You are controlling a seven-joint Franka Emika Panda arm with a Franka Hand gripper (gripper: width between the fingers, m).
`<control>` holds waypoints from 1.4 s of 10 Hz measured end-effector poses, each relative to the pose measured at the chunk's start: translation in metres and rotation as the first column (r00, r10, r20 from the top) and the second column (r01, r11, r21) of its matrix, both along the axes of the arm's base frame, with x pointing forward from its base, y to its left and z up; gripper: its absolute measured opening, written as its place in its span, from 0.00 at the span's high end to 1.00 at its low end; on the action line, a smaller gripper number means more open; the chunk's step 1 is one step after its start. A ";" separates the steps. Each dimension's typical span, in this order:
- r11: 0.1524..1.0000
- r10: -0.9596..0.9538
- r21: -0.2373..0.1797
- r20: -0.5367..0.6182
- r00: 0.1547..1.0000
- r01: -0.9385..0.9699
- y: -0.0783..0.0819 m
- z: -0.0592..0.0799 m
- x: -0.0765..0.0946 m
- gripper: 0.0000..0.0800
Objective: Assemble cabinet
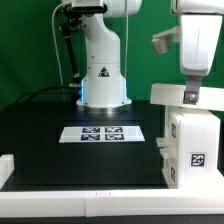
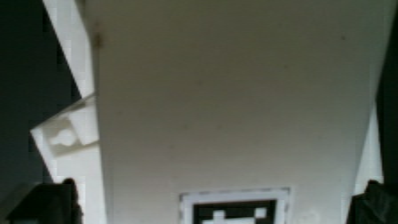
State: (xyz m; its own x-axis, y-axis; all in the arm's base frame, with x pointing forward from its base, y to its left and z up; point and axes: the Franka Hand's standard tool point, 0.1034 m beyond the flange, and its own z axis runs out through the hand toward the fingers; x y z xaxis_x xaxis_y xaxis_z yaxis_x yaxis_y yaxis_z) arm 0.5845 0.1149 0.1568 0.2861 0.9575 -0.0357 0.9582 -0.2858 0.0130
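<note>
One arm only, its tool (image 1: 190,96) hanging at the exterior view's right, straight above the cabinet (image 1: 190,140). Cabinet stands upright on the black desk (image 1: 60,160), near the right edge, square tags on its faces. Tool fingers reach the cabinet's flat top panel; they are open, not clamped on it. Wrist view is filled by a white cabinet face (image 2: 231,110) with one tag at its edge. Marker board (image 1: 103,133) lies flat mid-desk, before the robot base (image 1: 103,75). White rail (image 1: 80,205) runs along the near edge.
</note>
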 end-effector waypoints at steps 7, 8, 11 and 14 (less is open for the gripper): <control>0.998 -0.056 -0.001 0.000 0.998 0.056 -0.003 -0.001 0.000 0.30; 0.998 -0.057 -0.001 0.000 0.998 0.057 -0.004 -0.001 0.000 0.30; 0.926 -0.378 0.027 0.016 0.926 0.377 -0.005 -0.002 0.002 0.30; 0.770 -0.638 0.047 0.019 0.770 0.637 -0.003 -0.002 0.002 0.30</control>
State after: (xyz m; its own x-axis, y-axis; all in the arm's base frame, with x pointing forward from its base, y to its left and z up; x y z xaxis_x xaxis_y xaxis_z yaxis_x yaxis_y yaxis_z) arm 0.5869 0.1117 0.1547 0.8314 0.5555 0.0150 0.5553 -0.8315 0.0175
